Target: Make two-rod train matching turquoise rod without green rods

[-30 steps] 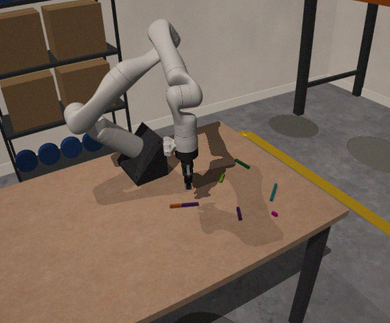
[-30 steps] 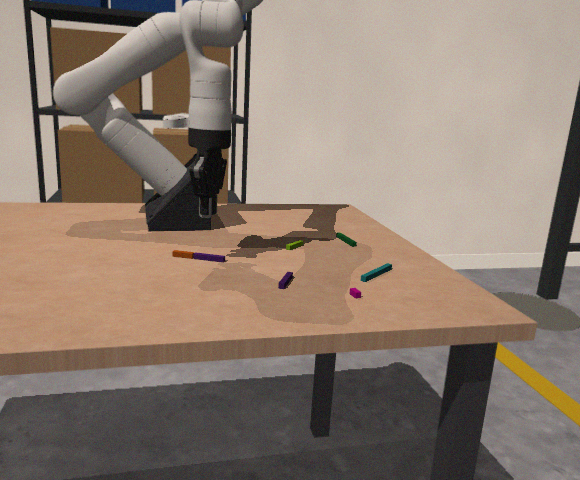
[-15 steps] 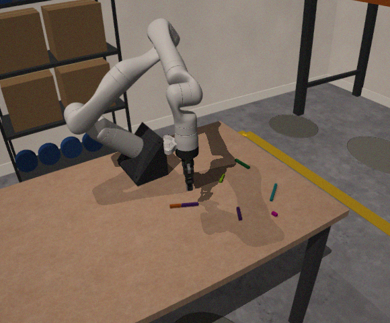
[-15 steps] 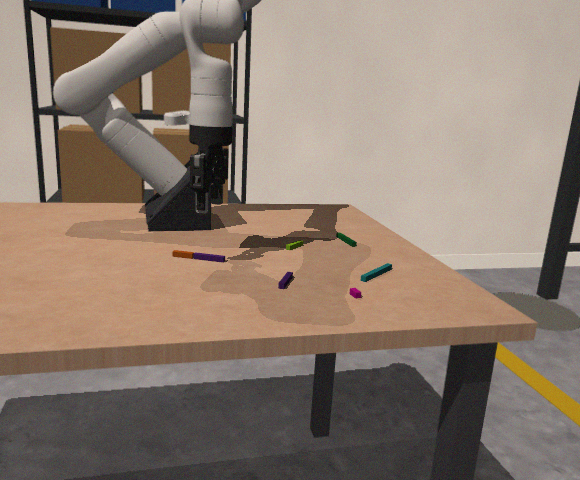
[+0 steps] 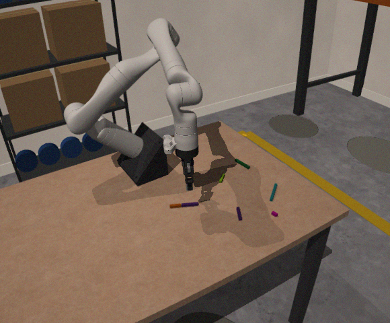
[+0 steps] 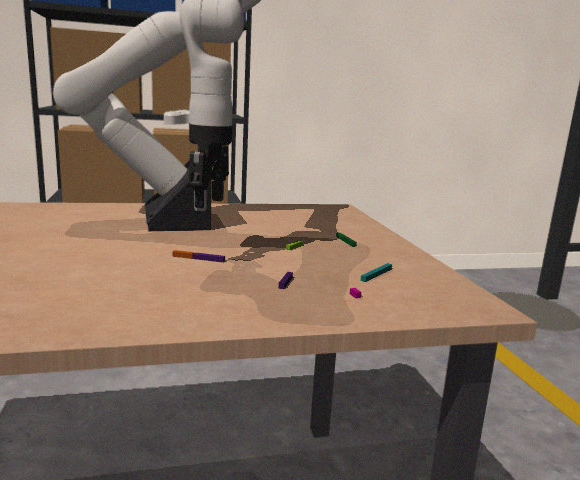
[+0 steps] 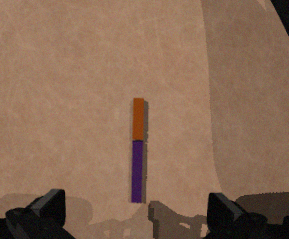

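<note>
An orange rod (image 5: 175,205) (image 6: 182,253) (image 7: 138,119) and a purple rod (image 5: 190,204) (image 6: 209,256) (image 7: 137,171) lie flat in a straight line, end to end, with their ends touching or almost touching. The turquoise rod (image 5: 273,192) (image 6: 376,272) lies apart, toward the table's right edge. My gripper (image 5: 189,188) (image 6: 209,201) (image 7: 137,208) is wide open and empty. It hangs above the table, behind the purple rod in the top view. In the wrist view its fingers stand to either side, beyond the purple rod's free end.
A second purple rod (image 5: 239,213) (image 6: 285,280), a magenta rod (image 5: 274,213) (image 6: 355,292), a lime rod (image 5: 222,178) (image 6: 294,244) and a green rod (image 5: 242,163) (image 6: 346,239) lie scattered on the table (image 5: 84,250) (image 6: 99,304), well apart from the orange and purple line.
</note>
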Robot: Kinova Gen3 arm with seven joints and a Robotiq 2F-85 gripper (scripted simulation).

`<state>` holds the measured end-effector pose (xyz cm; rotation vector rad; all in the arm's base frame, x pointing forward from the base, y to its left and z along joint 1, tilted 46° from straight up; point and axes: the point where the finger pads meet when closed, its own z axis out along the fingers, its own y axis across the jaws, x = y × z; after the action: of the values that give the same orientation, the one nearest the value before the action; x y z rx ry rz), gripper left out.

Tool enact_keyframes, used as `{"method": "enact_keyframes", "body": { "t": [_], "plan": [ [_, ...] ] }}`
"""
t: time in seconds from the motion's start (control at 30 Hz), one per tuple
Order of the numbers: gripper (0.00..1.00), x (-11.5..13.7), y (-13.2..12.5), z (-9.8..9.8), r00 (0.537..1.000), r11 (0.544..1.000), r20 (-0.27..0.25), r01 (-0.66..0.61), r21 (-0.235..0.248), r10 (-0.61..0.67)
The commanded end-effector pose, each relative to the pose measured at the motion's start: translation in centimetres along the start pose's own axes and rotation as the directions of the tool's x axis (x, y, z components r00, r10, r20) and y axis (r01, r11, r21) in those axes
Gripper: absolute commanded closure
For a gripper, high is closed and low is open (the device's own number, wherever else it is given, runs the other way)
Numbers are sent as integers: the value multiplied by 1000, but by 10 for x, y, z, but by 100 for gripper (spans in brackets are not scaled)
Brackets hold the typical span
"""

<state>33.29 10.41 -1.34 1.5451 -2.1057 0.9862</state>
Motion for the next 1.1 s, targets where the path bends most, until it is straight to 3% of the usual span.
{"method": "enact_keyframes", "body": {
  "t": [0.0,0.37,0.43,0.63,1.07],
  "plan": [
    [0,-1,0,-5,1000,1000,3,1,1,-1],
    [0,-1,0,-56,1000,1000,3,1,1,-1],
    [0,-1,0,-56,1000,1000,3,1,1,-1],
    [0,-1,0,-81,1000,1000,3,1,1,-1],
    [0,-1,0,-89,1000,1000,3,1,1,-1]
  ]
}}
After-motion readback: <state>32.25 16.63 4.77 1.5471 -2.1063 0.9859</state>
